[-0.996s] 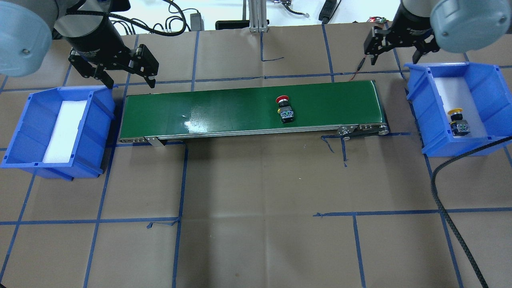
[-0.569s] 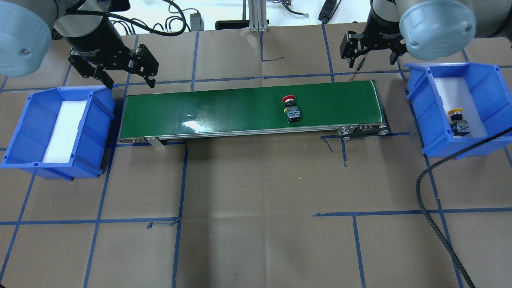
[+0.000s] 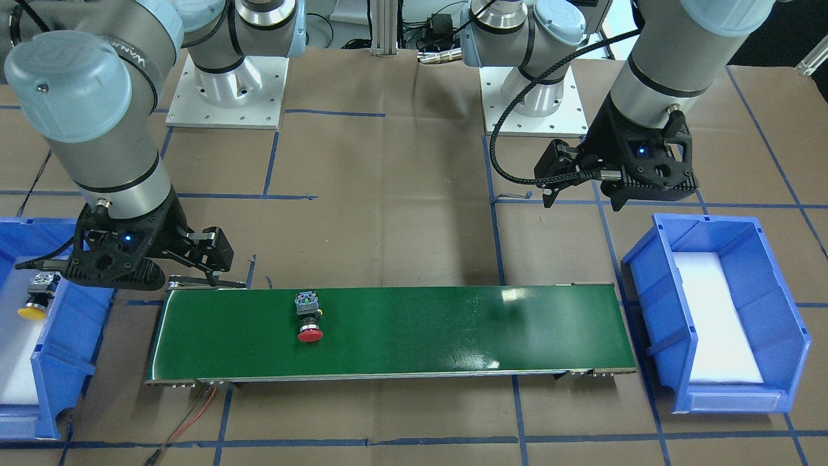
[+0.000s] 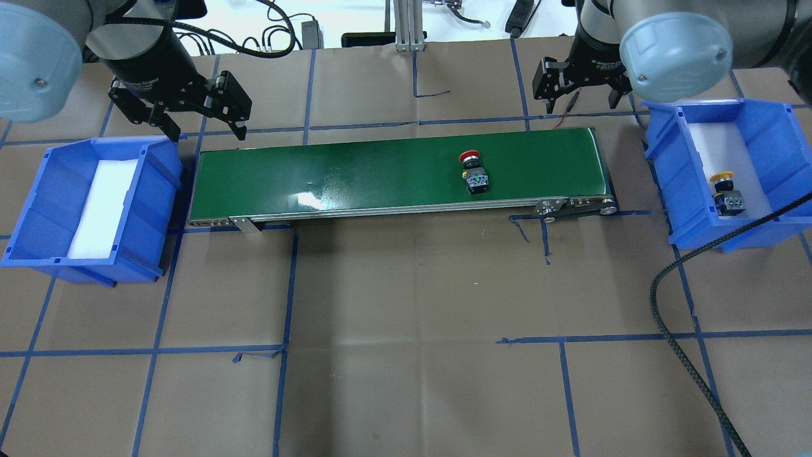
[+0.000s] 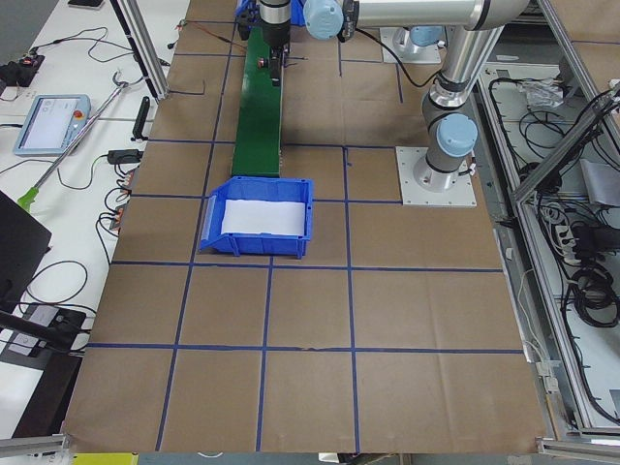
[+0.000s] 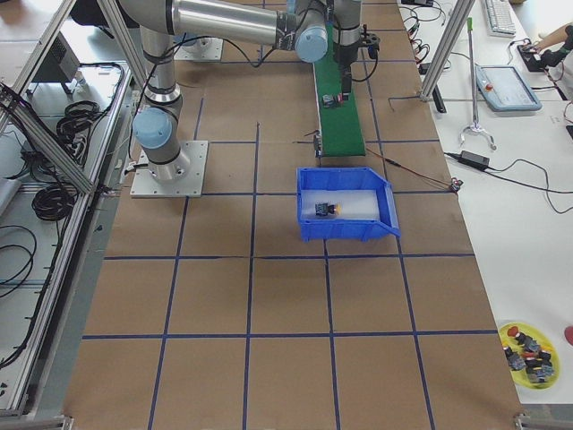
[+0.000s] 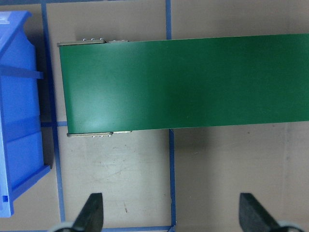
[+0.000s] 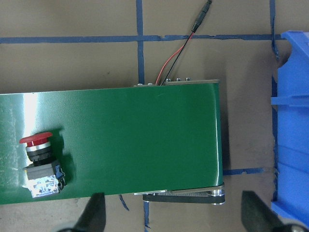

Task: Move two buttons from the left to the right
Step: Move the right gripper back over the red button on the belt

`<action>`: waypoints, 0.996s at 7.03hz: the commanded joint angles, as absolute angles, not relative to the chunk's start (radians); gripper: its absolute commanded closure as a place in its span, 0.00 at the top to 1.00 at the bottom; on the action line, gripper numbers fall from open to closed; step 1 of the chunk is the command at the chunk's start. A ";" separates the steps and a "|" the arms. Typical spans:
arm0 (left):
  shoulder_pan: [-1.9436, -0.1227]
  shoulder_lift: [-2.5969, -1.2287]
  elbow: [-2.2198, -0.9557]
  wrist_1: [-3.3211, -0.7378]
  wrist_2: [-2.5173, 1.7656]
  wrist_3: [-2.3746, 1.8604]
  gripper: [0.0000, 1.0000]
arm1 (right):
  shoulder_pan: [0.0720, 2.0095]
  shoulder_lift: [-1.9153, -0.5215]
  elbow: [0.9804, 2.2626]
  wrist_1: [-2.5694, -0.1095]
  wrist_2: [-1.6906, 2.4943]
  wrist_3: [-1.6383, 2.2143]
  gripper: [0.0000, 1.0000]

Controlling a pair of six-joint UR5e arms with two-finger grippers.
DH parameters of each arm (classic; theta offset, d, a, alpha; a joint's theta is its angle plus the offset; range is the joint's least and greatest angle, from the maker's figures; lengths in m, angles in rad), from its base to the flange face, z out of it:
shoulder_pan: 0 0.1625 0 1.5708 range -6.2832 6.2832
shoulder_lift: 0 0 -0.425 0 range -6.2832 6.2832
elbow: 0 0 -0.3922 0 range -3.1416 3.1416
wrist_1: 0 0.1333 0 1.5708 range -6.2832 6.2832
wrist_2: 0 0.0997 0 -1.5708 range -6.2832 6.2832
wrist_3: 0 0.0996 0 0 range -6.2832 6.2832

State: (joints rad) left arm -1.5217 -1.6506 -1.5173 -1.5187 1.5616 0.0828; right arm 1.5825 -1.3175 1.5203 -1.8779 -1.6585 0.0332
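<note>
Red button (image 4: 473,171) on the belt (image 4: 380,171), yellow button (image 4: 726,190) in the right bin (image 4: 761,127).
I see the red one lying toward the belt's right end. Left jaws and right jaws both hang spread above the surface, gripping nothing.

The right arm (image 6: 233,20) reaches from its base over the green belt (image 6: 343,130), where one button (image 6: 329,99) lies, too small to tell its cap. Just off the belt's near end sits a blue bin (image 6: 349,231) holding the yellow-capped button (image 6: 324,210) on a white floor. A yellow plate (image 6: 550,348) of small parts sits at the table's corner.
</note>
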 commanded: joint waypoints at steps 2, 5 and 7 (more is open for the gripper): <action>-1.522 -1.651 -1.519 -1.519 1.562 0.083 1.00 | 1.595 -1.295 1.546 -1.923 -1.648 0.034 0.99; -1.522 -1.651 -1.517 -1.519 1.562 0.083 1.00 | 1.605 -1.307 1.653 -2.052 -1.588 0.032 0.99; -1.522 -1.651 -1.517 -1.519 1.562 0.083 1.00 | 1.606 -1.295 1.718 -2.106 -1.586 0.035 0.99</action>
State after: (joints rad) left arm -1.5217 -1.6506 -1.5179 -1.5186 1.5616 0.0828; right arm 1.6048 -1.3020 1.6773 -2.0632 -1.5878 0.0336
